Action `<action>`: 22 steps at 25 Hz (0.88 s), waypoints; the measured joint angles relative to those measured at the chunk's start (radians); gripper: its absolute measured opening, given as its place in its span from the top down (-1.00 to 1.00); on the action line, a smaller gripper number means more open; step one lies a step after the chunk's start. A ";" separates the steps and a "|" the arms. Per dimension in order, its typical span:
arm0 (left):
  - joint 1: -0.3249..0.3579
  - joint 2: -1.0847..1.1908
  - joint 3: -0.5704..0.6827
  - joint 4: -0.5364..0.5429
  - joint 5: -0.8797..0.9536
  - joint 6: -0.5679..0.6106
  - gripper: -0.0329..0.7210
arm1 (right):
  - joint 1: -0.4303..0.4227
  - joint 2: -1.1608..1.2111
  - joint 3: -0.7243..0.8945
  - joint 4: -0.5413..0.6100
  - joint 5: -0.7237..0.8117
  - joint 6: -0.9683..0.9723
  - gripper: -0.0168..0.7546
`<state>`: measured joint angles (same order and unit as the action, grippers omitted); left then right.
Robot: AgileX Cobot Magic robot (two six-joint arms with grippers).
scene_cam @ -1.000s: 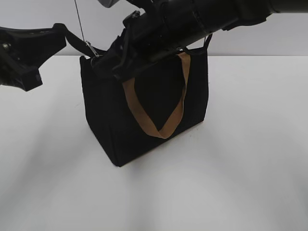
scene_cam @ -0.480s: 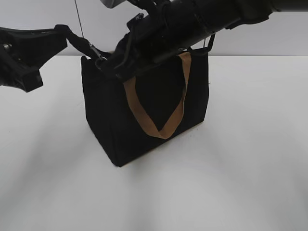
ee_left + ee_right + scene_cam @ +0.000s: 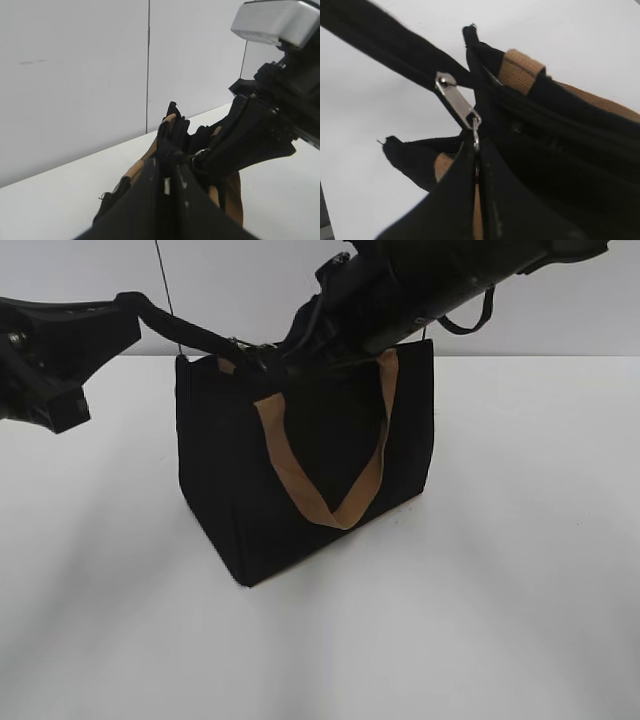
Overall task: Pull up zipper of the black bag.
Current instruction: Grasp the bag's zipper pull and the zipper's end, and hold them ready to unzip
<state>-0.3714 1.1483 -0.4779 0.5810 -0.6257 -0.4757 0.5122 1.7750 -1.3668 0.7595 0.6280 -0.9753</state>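
Exterior view, read from its left side: the left gripper (image 3: 100, 325) hangs beside the bag's upper left corner, pinching the black zip tape tail (image 3: 185, 332), which runs taut from it to the bag top. Its fingers (image 3: 150, 200) look pressed together on that fabric in the left wrist view. The black bag (image 3: 300, 470) stands upright mid-table on the white tabletop (image 3: 520, 570), a tan strap (image 3: 330, 490) looping down its front face. Above the bag's top edge, the right gripper (image 3: 270, 362) reaches in from the upper right. In the right wrist view its fingers (image 3: 505, 200) are closed on the ring of the silver pull tab (image 3: 457, 105), which sits on the zipper (image 3: 410, 60) near the middle of the bag's top.

The step in hand looks like drawing the slider along the zip line. To do it well, the left arm should keep the tape tight and in line with the teeth, while the right pulls level along the top edge, not upward, lest the light bag tilt or lift. The grip is only on the small ring, so a steady pull seems safer than a jerk.

Open table lies all round the bag, with the most room right and front. The left gripper is by the left corner, the right one near the middle of the bag's top.
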 joint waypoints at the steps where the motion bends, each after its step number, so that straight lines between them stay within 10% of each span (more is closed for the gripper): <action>1: 0.000 0.000 0.000 0.000 0.000 0.000 0.86 | -0.006 0.000 0.000 -0.010 0.000 0.012 0.99; 22: 0.000 -0.019 0.000 -0.026 0.110 0.000 0.87 | -0.057 -0.001 -0.075 -0.139 0.027 0.183 0.99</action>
<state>-0.3714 1.1293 -0.4779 0.5547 -0.5153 -0.4757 0.4548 1.7735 -1.4414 0.6208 0.6545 -0.7928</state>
